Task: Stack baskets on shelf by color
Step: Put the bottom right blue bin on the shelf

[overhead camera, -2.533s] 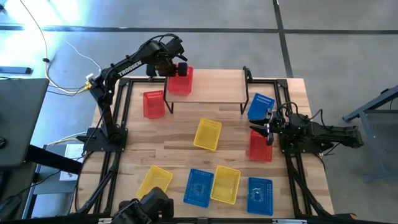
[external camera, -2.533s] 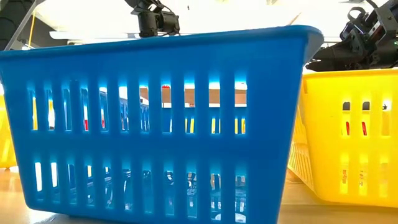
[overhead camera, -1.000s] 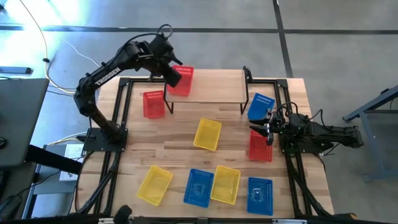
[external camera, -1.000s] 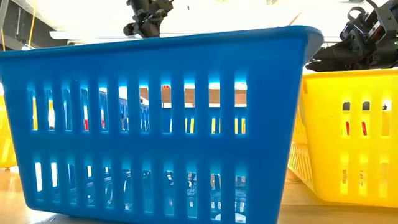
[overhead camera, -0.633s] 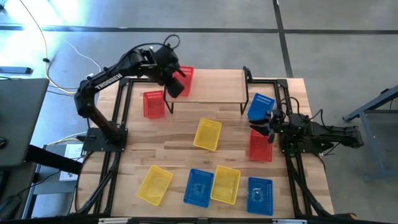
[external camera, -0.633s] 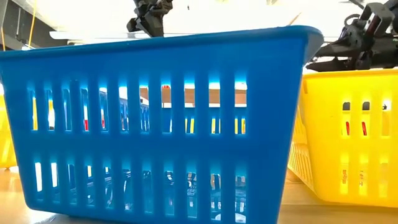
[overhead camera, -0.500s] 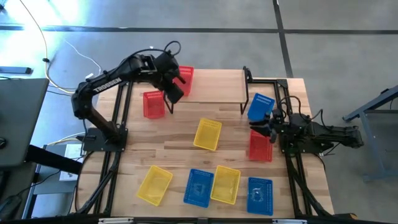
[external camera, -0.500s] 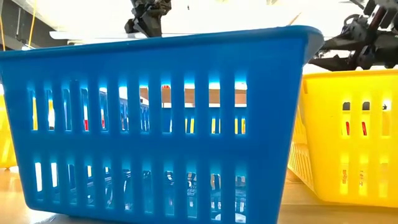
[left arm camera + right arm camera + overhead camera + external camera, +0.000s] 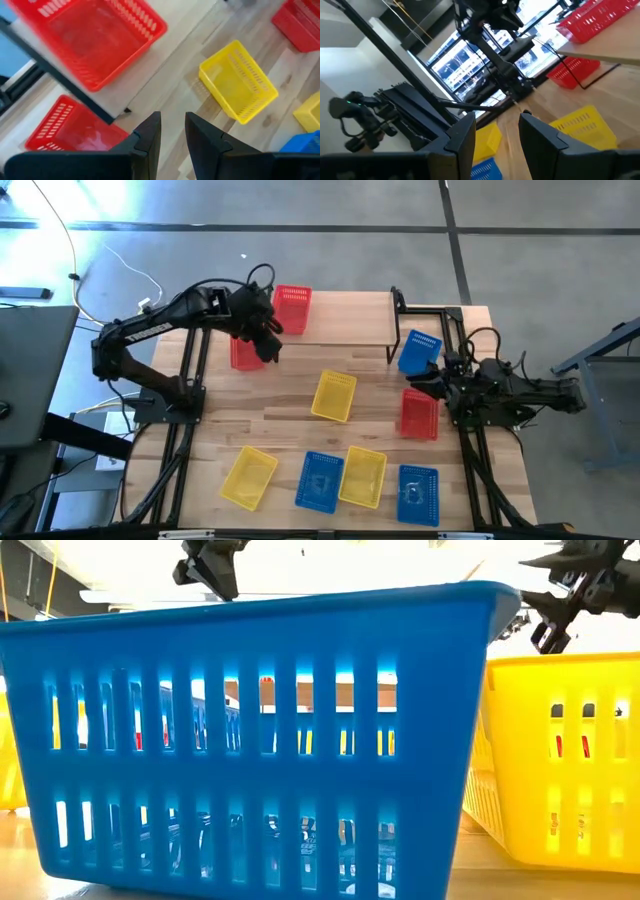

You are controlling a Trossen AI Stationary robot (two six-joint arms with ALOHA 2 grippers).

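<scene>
One red basket (image 9: 291,309) is set on the shelf (image 9: 345,317), at the shelf's 9 o'clock end, its long axis running 12 to 6 and slightly tilted. A second red basket (image 9: 243,352) is seen on the table at the shelf's 8 o'clock, long axis also 12 to 6, partly covered by the left gripper (image 9: 268,348). That gripper is held above it with its fingers a narrow gap apart and nothing between them, as shown in the left wrist view (image 9: 172,131). A third red basket (image 9: 419,413) lies at 4 o'clock of the shelf, long axis 12 to 6. The right gripper (image 9: 424,378) is held between it and a blue basket (image 9: 418,351), fingers apart and empty. A yellow basket (image 9: 334,396) is placed at table centre, long axis tilted toward 1 o'clock. Along the 6 o'clock edge, two yellow and two blue baskets are lined up.
</scene>
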